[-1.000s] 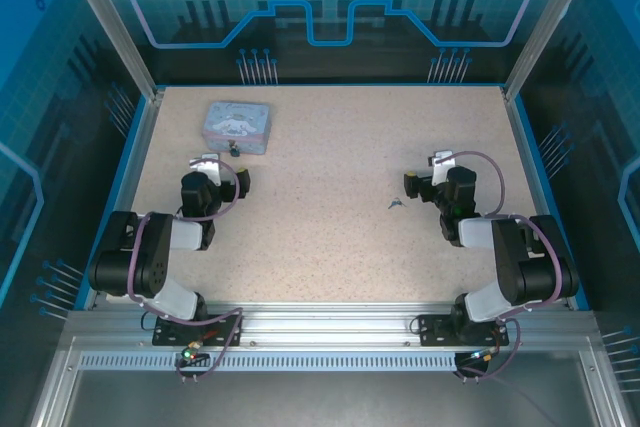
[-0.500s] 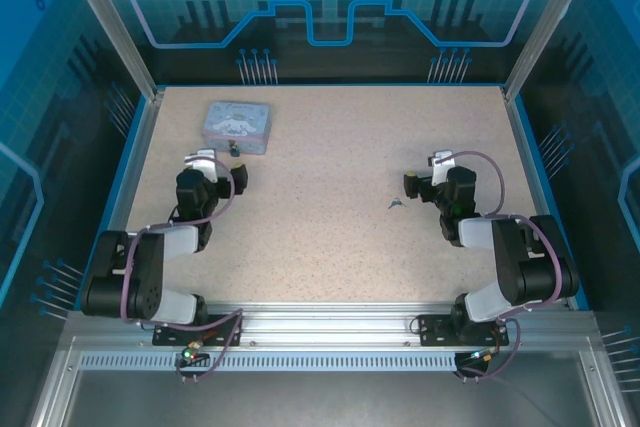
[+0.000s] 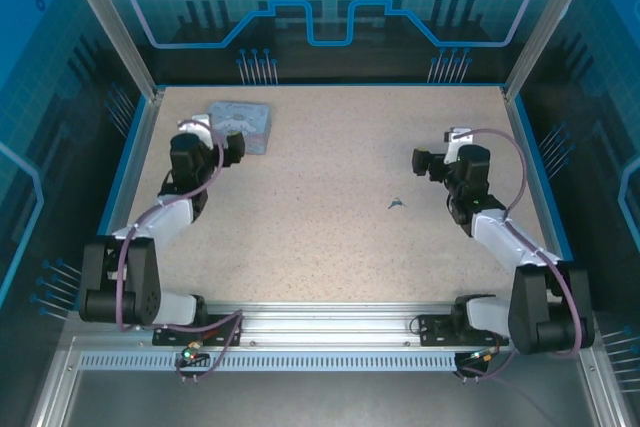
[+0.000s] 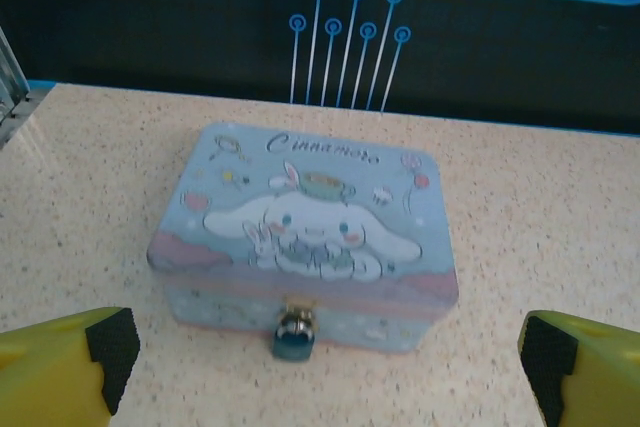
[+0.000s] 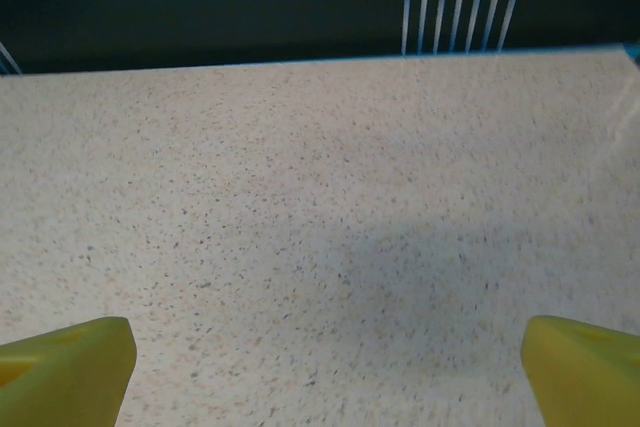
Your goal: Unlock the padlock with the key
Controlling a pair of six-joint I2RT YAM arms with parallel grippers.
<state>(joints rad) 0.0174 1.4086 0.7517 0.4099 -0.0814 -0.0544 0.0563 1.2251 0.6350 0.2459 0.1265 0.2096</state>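
The padlock, small and dark, hangs from the clasp on the near front wall of the pale blue cartoon tin. My left gripper is open just short of that wall, its yellow fingers wide apart with the padlock between and slightly ahead of them. From above, the left gripper hangs over the tin's near edge. The key lies flat on the table, right of centre. My right gripper is open, beyond and to the right of the key, above bare table.
The speckled table is bounded by blue rails and dark side walls. The tin sits at the back left, near the left rail. Blue circuit lines are printed on the wall behind the back edge.
Both arms have stretched forward. The left gripper moved up to the tin and now overlaps its near edge. The right gripper moved back and right, away from the key. Both stayed open.
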